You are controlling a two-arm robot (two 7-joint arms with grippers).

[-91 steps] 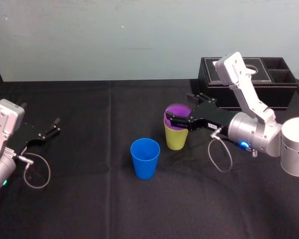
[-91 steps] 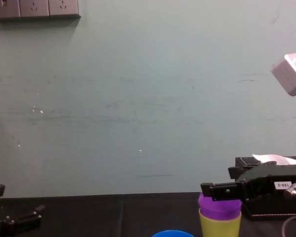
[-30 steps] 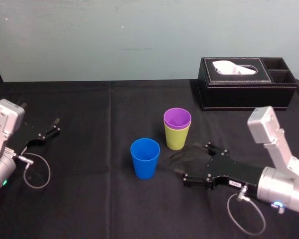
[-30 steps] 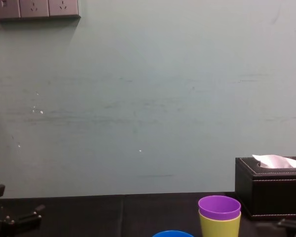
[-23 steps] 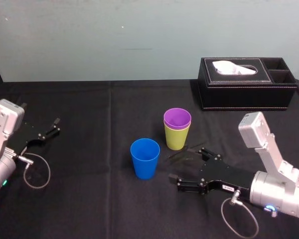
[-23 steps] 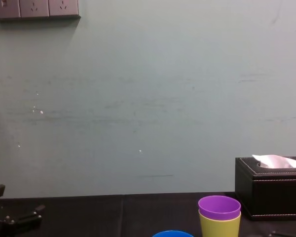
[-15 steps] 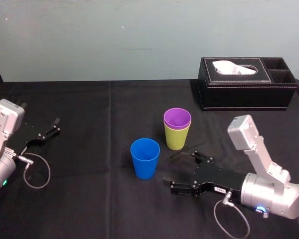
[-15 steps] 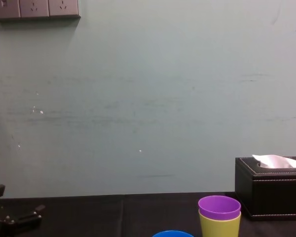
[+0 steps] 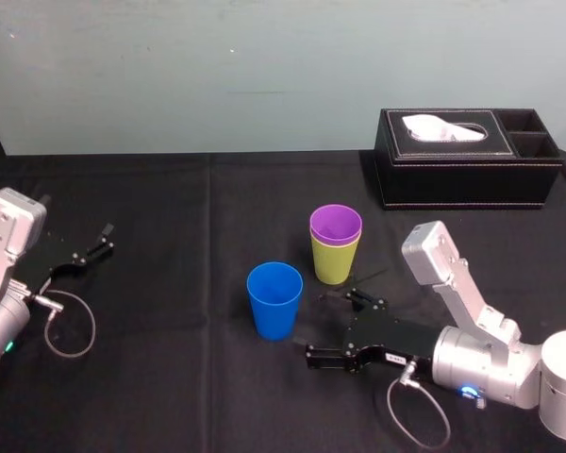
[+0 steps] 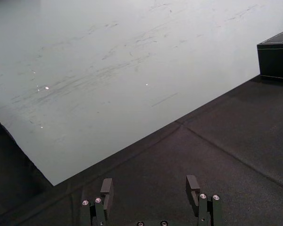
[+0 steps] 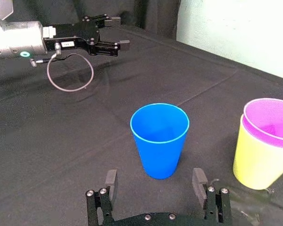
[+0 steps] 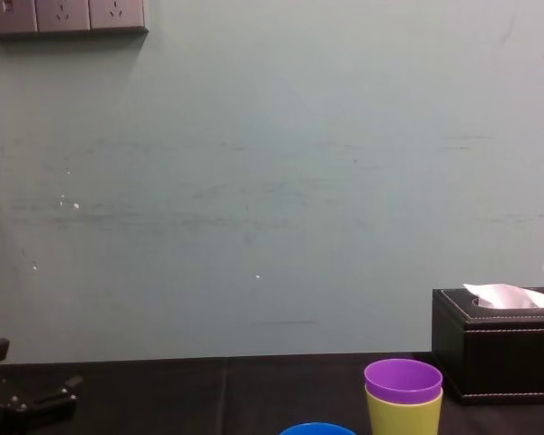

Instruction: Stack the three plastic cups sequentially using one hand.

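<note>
Blue cup: same spot as a second ago, upright on the table, mouth up, plain, tapering toward the base, empty. Just behind and right of the blue cup, apart from it: purple cup nested in the yellow-green cup, purple rim standing proud of the yellow-green one, unchanged over the last three seconds.

Right hand changed most. Three seconds ago up at the nested pair. A second ago low and well right of the blue cup. Now close in on the blue cup's right and near side, low over the table, fingers spread wide, gripping nothing.

From the right wrist: blue cup straight ahead of the gap between the fingers, near but not yet between them, side wall free of both. From the chest: top of the blue cup's rim at the bottom edge, nested pair to its right.

Far behind and right of the blue cup: black tissue box at the table's back edge. Well left of the blue cup: left hand parked as before, fingers apart, empty.
</note>
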